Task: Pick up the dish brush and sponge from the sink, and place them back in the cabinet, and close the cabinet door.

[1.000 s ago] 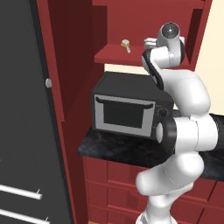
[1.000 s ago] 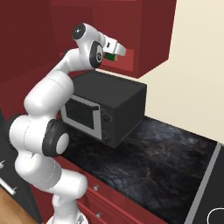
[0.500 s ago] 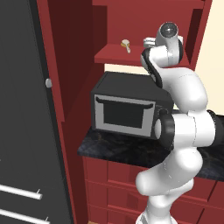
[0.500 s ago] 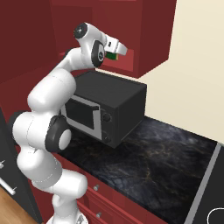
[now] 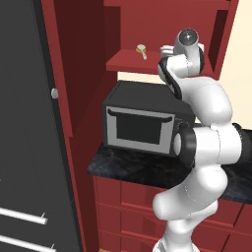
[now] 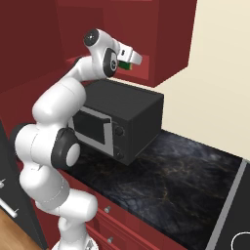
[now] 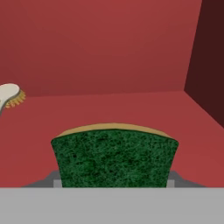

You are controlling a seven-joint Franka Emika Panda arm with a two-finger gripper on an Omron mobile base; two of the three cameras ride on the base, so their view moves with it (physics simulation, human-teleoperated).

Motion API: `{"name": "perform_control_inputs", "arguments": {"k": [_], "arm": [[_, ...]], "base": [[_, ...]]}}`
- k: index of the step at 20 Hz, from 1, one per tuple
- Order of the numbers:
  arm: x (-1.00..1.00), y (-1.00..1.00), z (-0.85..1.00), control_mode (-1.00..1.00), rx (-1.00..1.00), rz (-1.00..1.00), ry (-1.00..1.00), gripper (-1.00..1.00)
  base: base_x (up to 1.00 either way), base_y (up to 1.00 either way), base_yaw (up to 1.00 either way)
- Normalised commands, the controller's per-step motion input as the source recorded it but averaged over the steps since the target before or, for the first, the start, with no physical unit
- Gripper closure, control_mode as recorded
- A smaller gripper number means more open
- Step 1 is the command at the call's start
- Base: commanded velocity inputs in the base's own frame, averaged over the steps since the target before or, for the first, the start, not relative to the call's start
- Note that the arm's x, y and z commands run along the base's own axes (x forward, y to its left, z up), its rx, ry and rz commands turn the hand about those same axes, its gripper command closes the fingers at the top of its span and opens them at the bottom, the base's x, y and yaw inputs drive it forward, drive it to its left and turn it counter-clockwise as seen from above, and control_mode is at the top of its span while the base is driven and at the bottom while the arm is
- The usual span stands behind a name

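The dark green sponge (image 7: pixel 113 157), with a yellowish far edge, is clamped in my gripper (image 7: pixel 113 181), which is shut on it just above the red shelf (image 7: pixel 109 109) of the cabinet. From the right base view the sponge (image 6: pixel 126 65) pokes out of the gripper (image 6: pixel 131 60) at the cabinet's opening. The dish brush (image 5: pixel 141 50) lies on the same shelf (image 5: pixel 125 61), to the left of the gripper; its cream head (image 7: pixel 9 94) shows at the hand view's left edge. The cabinet door (image 5: pixel 64 64) stands open on the left. The sink is out of view.
A black microwave (image 5: pixel 142 125) sits on the dark stone counter (image 6: pixel 180 176) right under the shelf. Red drawers (image 5: pixel 128 202) run below the counter. A dark grey refrigerator door (image 5: pixel 24 123) fills the left side. The cabinet's dark side wall (image 7: pixel 205 61) lies to the gripper's right.
Almost nothing: the arm shifts very slightly at the cabinet opening, and the sponge stays in the grip.
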Motion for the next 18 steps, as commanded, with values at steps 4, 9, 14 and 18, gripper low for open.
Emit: {"name": "perform_control_inputs", "arguments": {"k": [4, 9, 14, 18], "arm": [[0.11, 0.0, -0.15, -1.0, 0.0, 0.0, 0.0, 1.0], [0.19, 0.0, -0.08, -1.0, 0.0, 0.0, 0.0, 1.0], [0.22, 0.0, 0.0, -1.0, 0.0, 0.0, 0.0, 1.0], [0.07, 0.0, 0.0, -1.0, 0.0, 0.0, 0.0, 1.0]], "base": [[0.0, 0.0, 0.0], [0.0, 0.0, 0.0], [0.0, 0.0, 0.0], [0.0, 0.0, 0.0]]}}
